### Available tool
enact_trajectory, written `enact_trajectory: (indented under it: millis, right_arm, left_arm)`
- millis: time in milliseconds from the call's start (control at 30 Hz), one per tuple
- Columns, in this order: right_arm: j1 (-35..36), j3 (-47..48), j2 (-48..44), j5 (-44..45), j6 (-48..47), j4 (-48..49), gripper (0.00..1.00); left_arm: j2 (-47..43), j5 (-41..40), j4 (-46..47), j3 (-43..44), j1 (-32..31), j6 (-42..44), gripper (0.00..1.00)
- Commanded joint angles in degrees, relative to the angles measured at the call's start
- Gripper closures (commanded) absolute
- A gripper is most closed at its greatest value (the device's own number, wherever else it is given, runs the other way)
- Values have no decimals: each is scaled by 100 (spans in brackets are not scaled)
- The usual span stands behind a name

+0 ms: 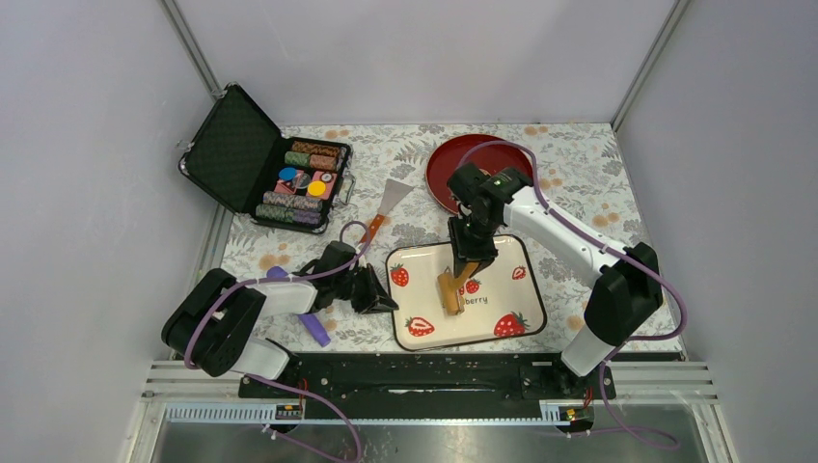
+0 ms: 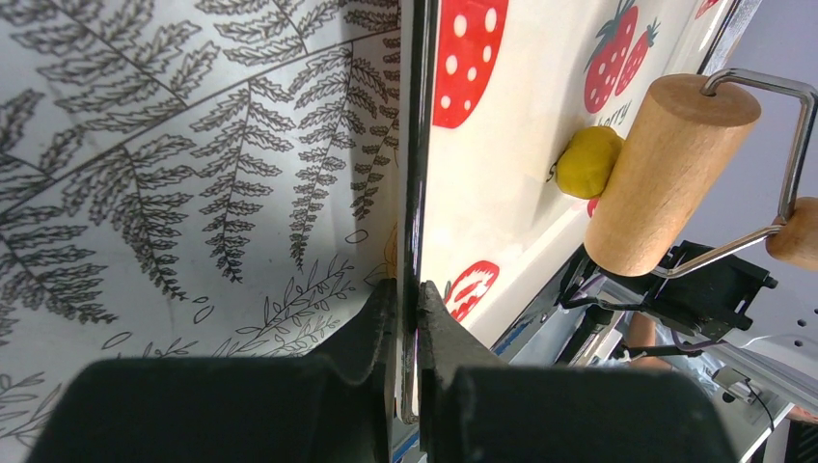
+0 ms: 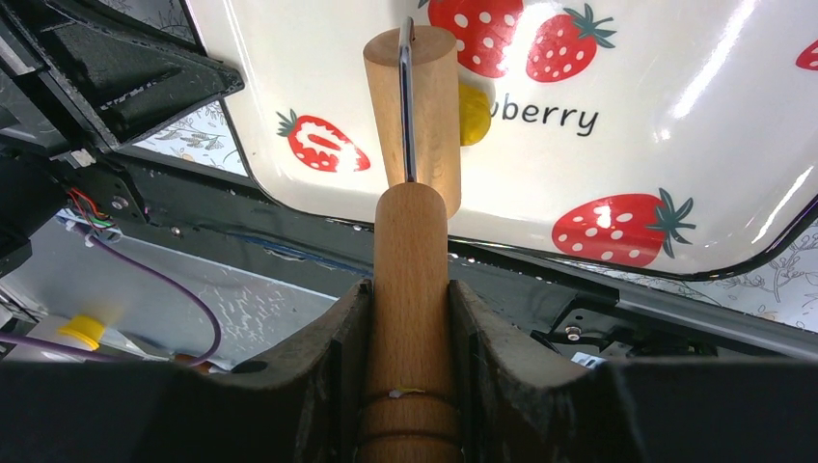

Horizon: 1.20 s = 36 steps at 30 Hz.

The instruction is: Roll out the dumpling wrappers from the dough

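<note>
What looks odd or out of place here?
Nothing looks spilled or broken. The tray sits slightly askew, its rim pinched by the left gripper. The dough is a lump beside the roller, not flattened.

Dough (image 3: 473, 114) half behind the roller (image 3: 434, 116); red plate (image 1: 446, 172) partly under the right arm (image 1: 559, 227).

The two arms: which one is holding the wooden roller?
The right arm: its fingers clamp the handle of the wooden roller, which sits by the dough. The left arm only pinches the rim of the strawberry tray with its fingers.
</note>
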Motion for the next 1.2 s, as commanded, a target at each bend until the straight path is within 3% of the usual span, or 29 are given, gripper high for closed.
enact_trajectory:
  millis: [0, 1167]
  right_arm:
    - [60, -117, 8, 471, -55, -98, 100]
    - [81, -775, 103, 1453, -164, -238, 100]
  left_arm:
    - [113, -395, 109, -55, 37, 12, 100]
    - [104, -392, 92, -51, 36, -2, 100]
